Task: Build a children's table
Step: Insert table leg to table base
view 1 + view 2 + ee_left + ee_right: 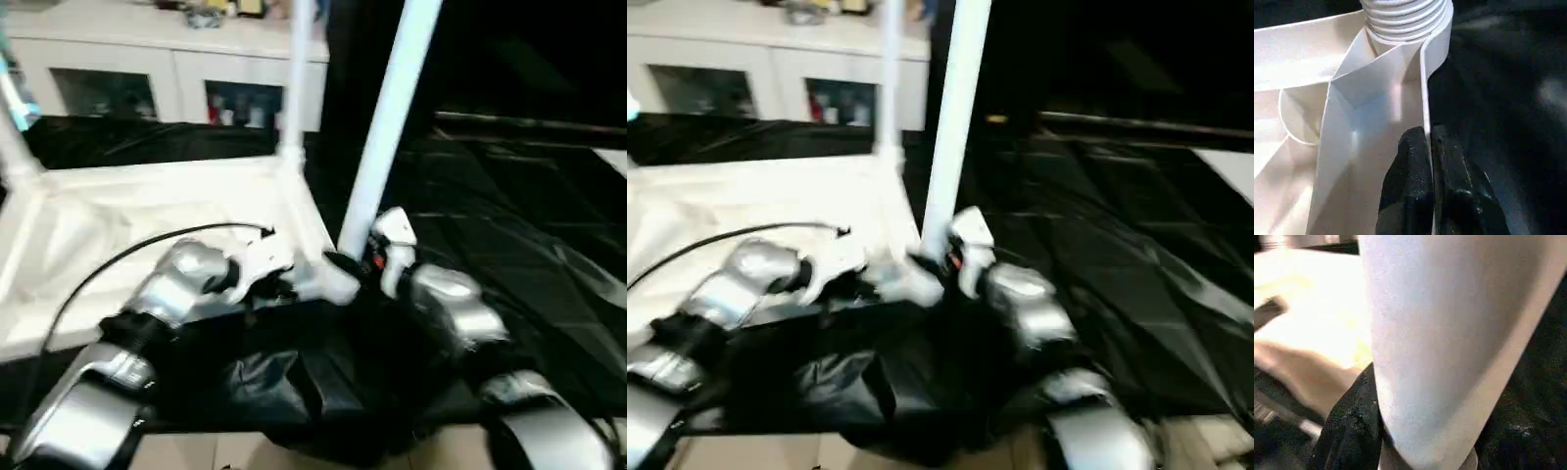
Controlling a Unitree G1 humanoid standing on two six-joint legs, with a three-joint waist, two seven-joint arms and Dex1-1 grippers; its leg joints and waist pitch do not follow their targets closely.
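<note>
1. Two grippers work at the near right corner of the white plastic rectangular table top (147,211), which lies ribbed underside up on a black plastic sheet (529,225).
2. No writing is readable anywhere.
3. The left gripper (1427,147) is clenched on the top's thin rim wall, one black finger on each side, just beside the threaded corner socket (1405,19).
4. The right gripper (358,266) grasps the base of a long white tubular leg (387,117) that leans at that corner.
5. Another white leg (297,78) stands upright in the far corner, before a white glass-door cabinet (147,83).
</note>
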